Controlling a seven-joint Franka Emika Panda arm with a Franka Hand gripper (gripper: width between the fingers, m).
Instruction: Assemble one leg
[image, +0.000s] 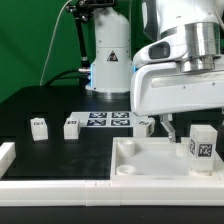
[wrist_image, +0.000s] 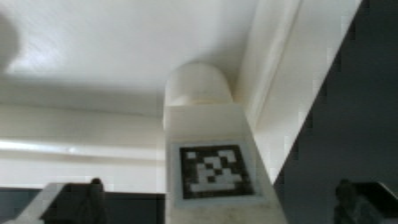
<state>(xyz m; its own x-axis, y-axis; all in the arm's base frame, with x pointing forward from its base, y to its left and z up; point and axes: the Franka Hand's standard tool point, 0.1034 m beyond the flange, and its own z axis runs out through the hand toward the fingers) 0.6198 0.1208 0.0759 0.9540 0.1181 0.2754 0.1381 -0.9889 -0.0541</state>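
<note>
1. Standing upright in the lower right of the exterior view, the leg (image: 201, 142) is a small white block, taller than it is wide, with a black-and-white square tag on its near face.
2. The leg rises from the right part of a large white panel (image: 150, 166) that has raised corners. Whether its foot sits in a socket cannot be told.
3. In the wrist view the leg has a rounded end and carries its tag nearer the claw.
4. The claw (wrist_image: 217, 203) is spread wide. Its two dark fingers (wrist_image: 71, 205) stand well apart, one on each side of the leg, and neither touches it.
5. The arm's bulky white head fills the upper right of the exterior view.
6. Three more small tagged blocks (image: 39, 126) stand on the black table (image: 60, 150): two at centre left, and one at the marker board's right end.
7. The marker board (image: 105, 121) lies flat at centre, in front of the arm's base (image: 108, 60).
</note>
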